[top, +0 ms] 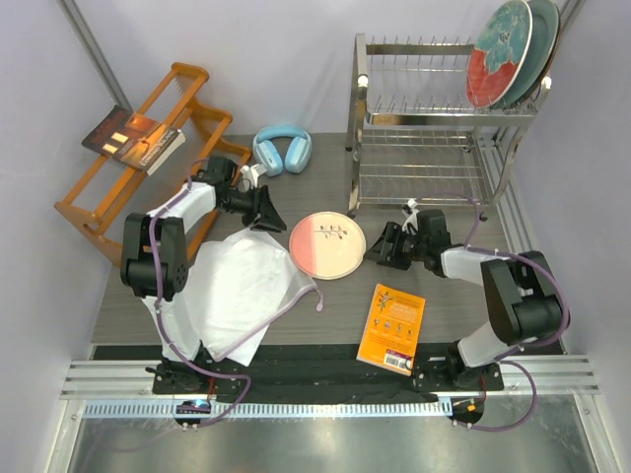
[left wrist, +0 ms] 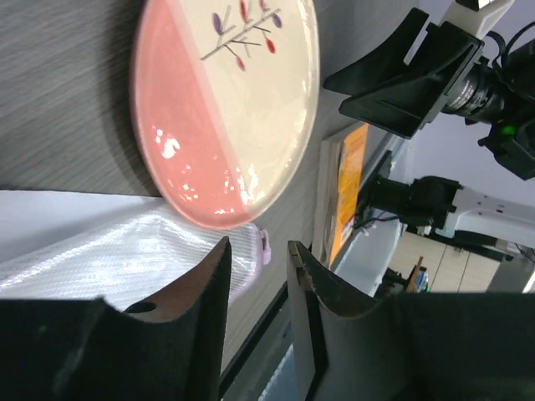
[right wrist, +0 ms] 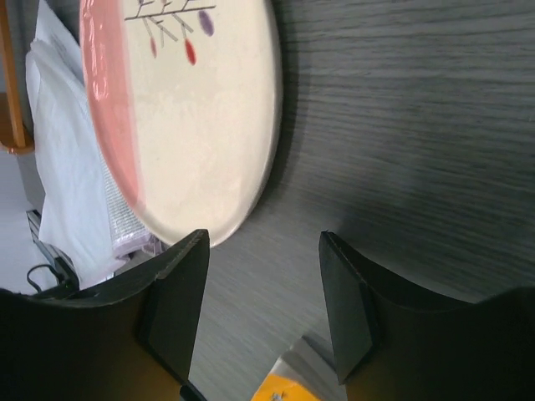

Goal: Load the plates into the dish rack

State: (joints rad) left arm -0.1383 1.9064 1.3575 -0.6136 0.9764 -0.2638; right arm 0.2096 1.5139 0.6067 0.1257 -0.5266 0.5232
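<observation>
Flanking the loose plate on the table, both claws parted and empty.

At the right claw point(right wrist: 263, 238), jaws well apart with nothing between, fingertips low over the table and just beside the right edge of the pink-and-cream plate point(top: 327, 245). At the left claw point(left wrist: 257, 246), a narrower gap, also empty, near the plate's far-left edge and next to a white bag point(top: 237, 286). Lying flat between the two; round, so no long axis to line up with. Nearer the right arm, by a little. Behind that arm, at the back right: the dish rack point(top: 434, 113). Holds a teal-and-red plate point(top: 498, 54) upright at the right end of its top tier. Holds a greenish plate point(top: 540, 39) close behind that one, with bare slots to their left. Likely calls for a rim grip from the right, then tipping upright.
</observation>
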